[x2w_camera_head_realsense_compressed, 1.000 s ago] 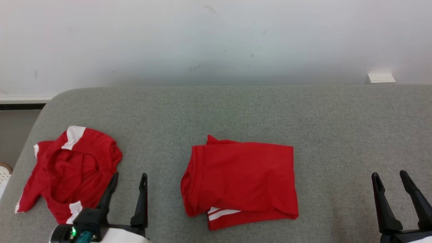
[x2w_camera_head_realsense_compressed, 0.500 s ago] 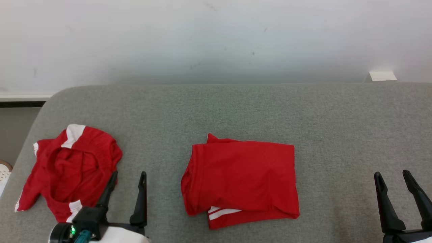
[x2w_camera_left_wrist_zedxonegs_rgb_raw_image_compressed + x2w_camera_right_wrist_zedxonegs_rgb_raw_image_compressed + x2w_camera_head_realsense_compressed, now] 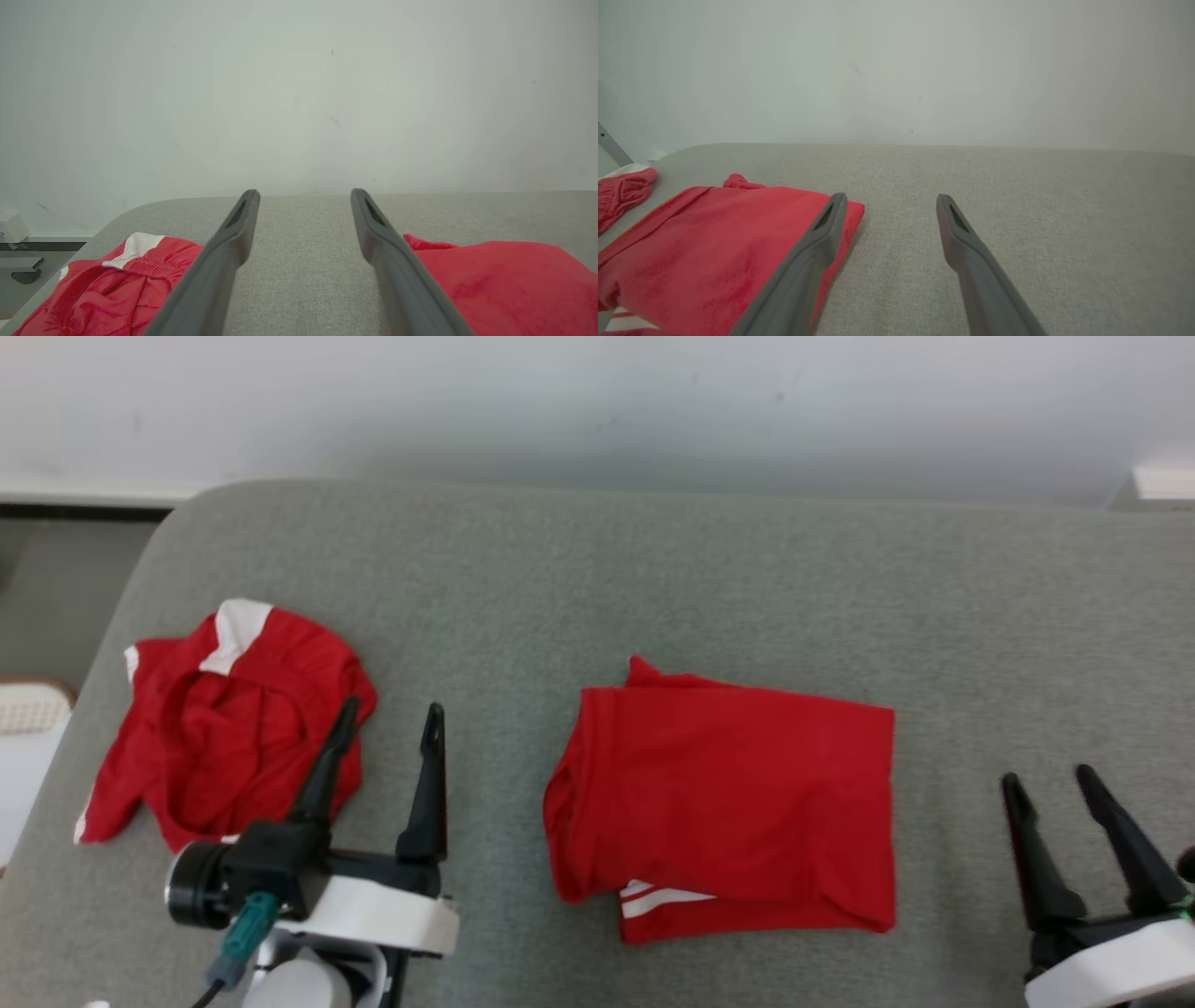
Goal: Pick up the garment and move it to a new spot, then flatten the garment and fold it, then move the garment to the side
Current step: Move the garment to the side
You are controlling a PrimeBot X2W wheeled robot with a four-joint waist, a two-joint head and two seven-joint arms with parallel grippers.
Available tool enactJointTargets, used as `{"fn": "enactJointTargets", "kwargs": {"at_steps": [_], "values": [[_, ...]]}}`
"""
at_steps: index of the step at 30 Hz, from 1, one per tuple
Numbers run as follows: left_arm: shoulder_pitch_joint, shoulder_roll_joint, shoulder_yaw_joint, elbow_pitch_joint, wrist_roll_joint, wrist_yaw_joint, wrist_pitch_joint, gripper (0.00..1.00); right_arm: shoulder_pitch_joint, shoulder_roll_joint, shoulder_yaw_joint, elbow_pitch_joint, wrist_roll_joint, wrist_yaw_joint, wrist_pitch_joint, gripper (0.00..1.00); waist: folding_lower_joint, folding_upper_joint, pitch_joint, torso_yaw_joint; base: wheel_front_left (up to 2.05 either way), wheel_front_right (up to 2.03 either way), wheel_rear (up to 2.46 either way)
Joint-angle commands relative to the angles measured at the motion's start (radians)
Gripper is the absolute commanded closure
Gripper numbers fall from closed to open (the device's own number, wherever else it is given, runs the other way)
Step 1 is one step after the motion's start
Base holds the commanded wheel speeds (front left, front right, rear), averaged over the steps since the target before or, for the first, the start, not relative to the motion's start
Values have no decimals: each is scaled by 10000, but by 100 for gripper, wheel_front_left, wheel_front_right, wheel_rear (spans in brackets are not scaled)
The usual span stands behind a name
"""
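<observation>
A red garment [image 3: 728, 803], folded into a rectangle with white stripes at its front edge, lies mid-surface; its cloth shows as the folded garment [image 3: 504, 280] and folded garment [image 3: 700, 247] in the wrist views. A second red garment [image 3: 233, 709] with white trim lies crumpled at the left, seen as the crumpled garment [image 3: 117, 280] by the left wrist. My left gripper [image 3: 392, 709] [image 3: 304, 192] hangs open between the two, its left finger over the crumpled one's right edge. My right gripper [image 3: 1046, 777] [image 3: 891, 197] stands open to the right of the folded one, holding nothing.
The grey fabric surface [image 3: 653, 569] has a rounded far-left corner and meets a pale wall at the back. A white perforated object [image 3: 33, 709] sits off the left edge. A small white block [image 3: 1162, 481] lies at the far right.
The head camera has tilted down, so the whole picture shifted. The left gripper reaches further forward beside the crumpled garment, and the right gripper stands closer to the folded one. Both stay open.
</observation>
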Motion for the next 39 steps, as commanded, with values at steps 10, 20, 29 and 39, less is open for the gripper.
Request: {"fn": "enactJointTargets", "kwargs": {"at_steps": [10, 20, 29, 39], "values": [[-1024, -893, -165, 156, 516, -410, -62, 0, -1471, -212, 1640, 2796, 817, -24, -200, 0, 0, -1, 1320, 1279, 0, 0, 0], [-873, -1328, 349, 233, 859, -699, -64, 0, -1154, -737, 2330, 3168, 1400, -24, 511, 100, 0, -1, 1290, 1345, 0, 0, 0], [-547, -1212, 882, 68, 1178, -880, -61, 0, -1502, -1275, 2139, 2147, 783, -29, 1, 100, 0, -1, 1090, -251, 0, 0, 0], [-746, -1006, 818, -165, 1468, -1145, -58, 0, -2274, -1564, 2298, 2887, 1221, -27, -410, 100, 0, -1, 1302, -3044, 0, 0, 0]]}}
